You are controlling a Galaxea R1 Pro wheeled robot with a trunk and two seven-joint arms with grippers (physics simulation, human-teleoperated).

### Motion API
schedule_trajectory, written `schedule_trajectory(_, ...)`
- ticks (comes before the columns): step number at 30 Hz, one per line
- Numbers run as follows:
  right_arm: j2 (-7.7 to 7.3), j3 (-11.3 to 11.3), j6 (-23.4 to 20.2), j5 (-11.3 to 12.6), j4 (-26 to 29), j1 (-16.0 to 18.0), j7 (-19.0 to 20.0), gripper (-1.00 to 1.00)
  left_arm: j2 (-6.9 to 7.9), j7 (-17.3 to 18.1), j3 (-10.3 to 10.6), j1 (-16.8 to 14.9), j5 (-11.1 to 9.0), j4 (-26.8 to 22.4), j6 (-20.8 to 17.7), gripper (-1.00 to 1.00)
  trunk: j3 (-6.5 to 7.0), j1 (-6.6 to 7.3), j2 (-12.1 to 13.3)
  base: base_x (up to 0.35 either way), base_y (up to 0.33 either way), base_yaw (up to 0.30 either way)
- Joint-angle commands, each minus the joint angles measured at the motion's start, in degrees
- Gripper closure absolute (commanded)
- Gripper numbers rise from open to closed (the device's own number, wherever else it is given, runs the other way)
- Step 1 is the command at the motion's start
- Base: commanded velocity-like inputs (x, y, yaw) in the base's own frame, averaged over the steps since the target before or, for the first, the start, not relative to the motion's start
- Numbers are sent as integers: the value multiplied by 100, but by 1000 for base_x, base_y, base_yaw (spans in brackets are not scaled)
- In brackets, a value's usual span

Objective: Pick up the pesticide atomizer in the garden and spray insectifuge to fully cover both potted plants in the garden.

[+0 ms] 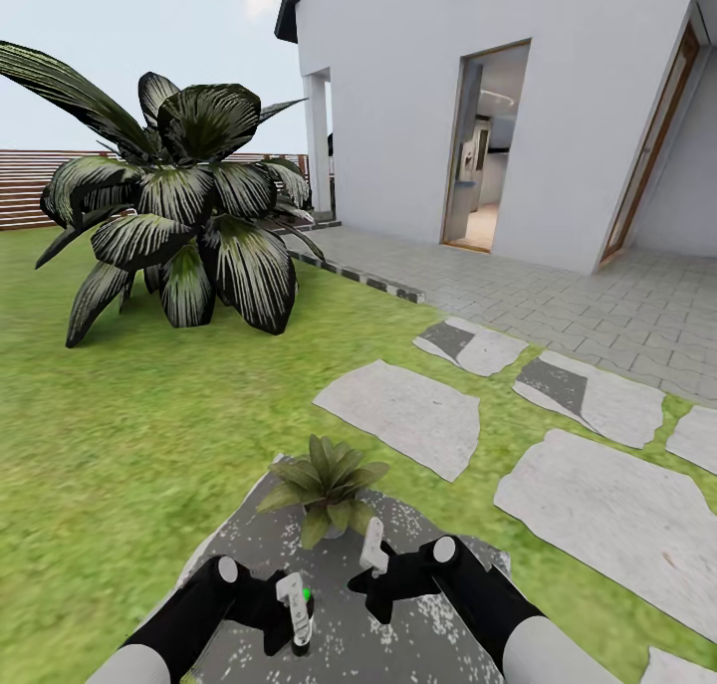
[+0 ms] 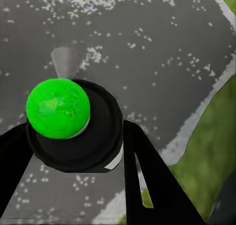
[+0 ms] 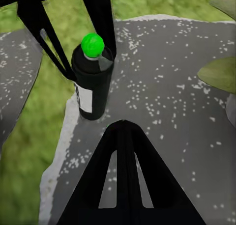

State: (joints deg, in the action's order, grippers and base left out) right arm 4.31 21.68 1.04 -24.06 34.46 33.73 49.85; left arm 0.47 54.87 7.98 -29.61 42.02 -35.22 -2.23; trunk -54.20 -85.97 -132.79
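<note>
The pesticide atomizer [image 1: 303, 612], a small dark bottle with a white label and a bright green top, stands on a dark grey stepping stone [image 1: 438, 654] flecked with white. My left gripper [image 1: 296, 609] is shut on it, one finger on each side. In the left wrist view the atomizer [image 2: 93, 136] fills the space between the fingers [image 2: 147, 181]. In the right wrist view the atomizer [image 3: 91, 82] stands upright beyond my right gripper [image 3: 123, 126], which is shut and holds nothing. One potted plant [image 1: 326, 485], a low green rosette, sits just beyond both grippers, and its leaves [image 3: 219, 72] edge into the right wrist view. My right gripper [image 1: 373, 557] hangs close to the plant.
A large shrub with white-striped leaves [image 1: 179, 216] stands on the lawn at the far left. Pale stepping stones [image 1: 403, 415] lead right to a paved patio [image 1: 597, 296] and a white house with an open doorway [image 1: 483, 151]. A brown slatted fence [image 1: 25, 181] runs behind.
</note>
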Motion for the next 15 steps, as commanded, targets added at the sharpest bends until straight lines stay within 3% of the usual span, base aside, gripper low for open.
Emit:
schedule_trajectory(1,1,-8,10,-46,8,2,14,100,108,19,19,-1,7,-12,-24,100,-6,1,-2,0,0,0)
schedule_trajectory(11,-16,-35,10,-49,4,6,7,100,779,23,34,55,35,-12,-22,100,-6,1,-2,0,0,0)
schedule_trajectory(12,-24,-38,12,-48,2,6,7,-100,858,23,35,61,30,-12,-23,100,-6,1,-2,0,0,0)
schedule_trajectory(15,-42,-46,12,-45,-7,7,-8,-100,1031,23,21,67,22,-12,-23,100,-6,1,-2,0,0,0)
